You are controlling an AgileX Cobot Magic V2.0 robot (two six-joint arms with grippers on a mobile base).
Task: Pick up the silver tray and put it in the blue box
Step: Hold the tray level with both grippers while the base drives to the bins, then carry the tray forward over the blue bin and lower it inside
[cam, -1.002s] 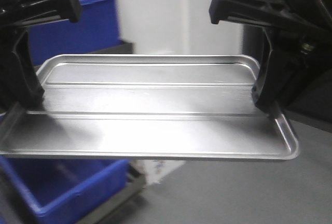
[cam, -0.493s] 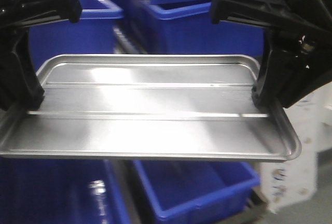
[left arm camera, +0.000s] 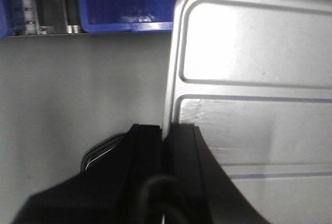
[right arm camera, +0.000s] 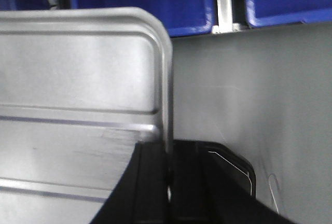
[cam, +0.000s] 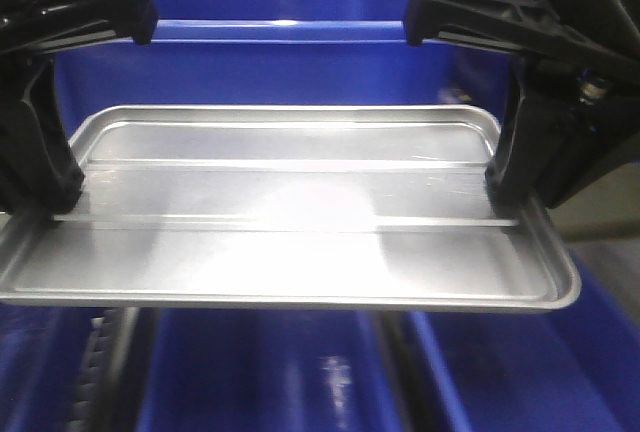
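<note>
silver tray (cam: 290,252) | left gripper (left arm camera: 165,133) grips one end; right gripper (right arm camera: 168,151) the other

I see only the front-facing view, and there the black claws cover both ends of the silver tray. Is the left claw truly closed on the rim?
Observer: Yes. In the left wrist view the left claw pinches the short rim of the silver tray, with one finger on each side of it.
Operator: And the right one, is it the same?
Observer: The same. The right wrist view shows the right claw shut on the opposite short rim.
Operator: Is the tray fully above the blue box?
Observer: I cannot confirm that. In the right wrist view a grey surface lies beside the tray's end, and the blue box shows only beyond the far corner.
</note>
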